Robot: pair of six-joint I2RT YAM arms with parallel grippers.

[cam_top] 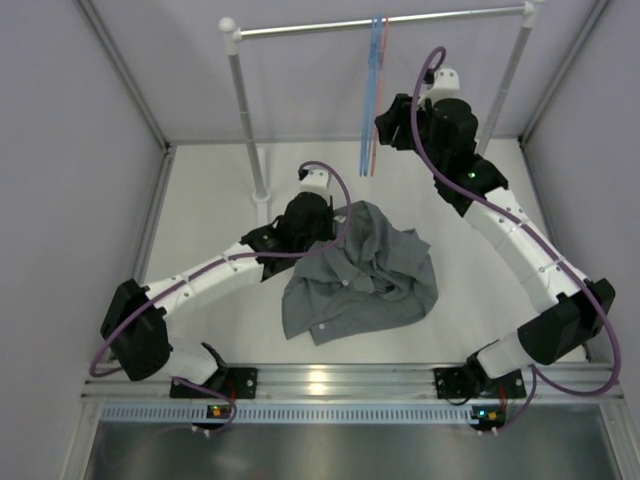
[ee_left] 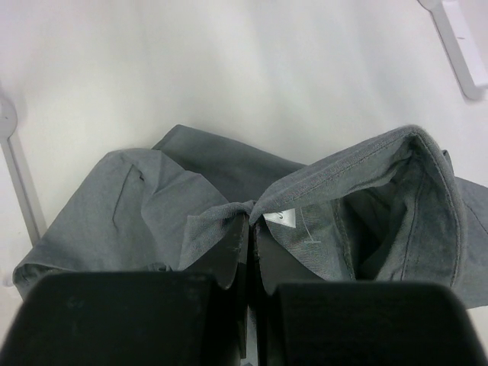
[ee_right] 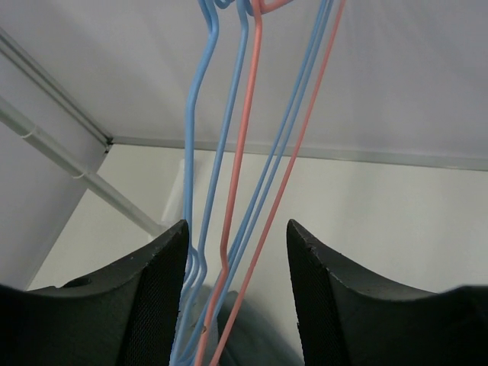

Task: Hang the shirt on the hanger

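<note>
The grey shirt lies crumpled on the white table in the middle of the top view. My left gripper is shut on the shirt's collar beside the small white neck label. The pink hanger hangs from the rail with the light blue hangers. My right gripper is open right beside them. In the right wrist view the pink hanger wires and the blue wires pass between my open fingers.
A white clothes rack stands at the back, with a metal rail, a left post and a right post. Grey walls close in the table on three sides. A rack foot shows in the left wrist view.
</note>
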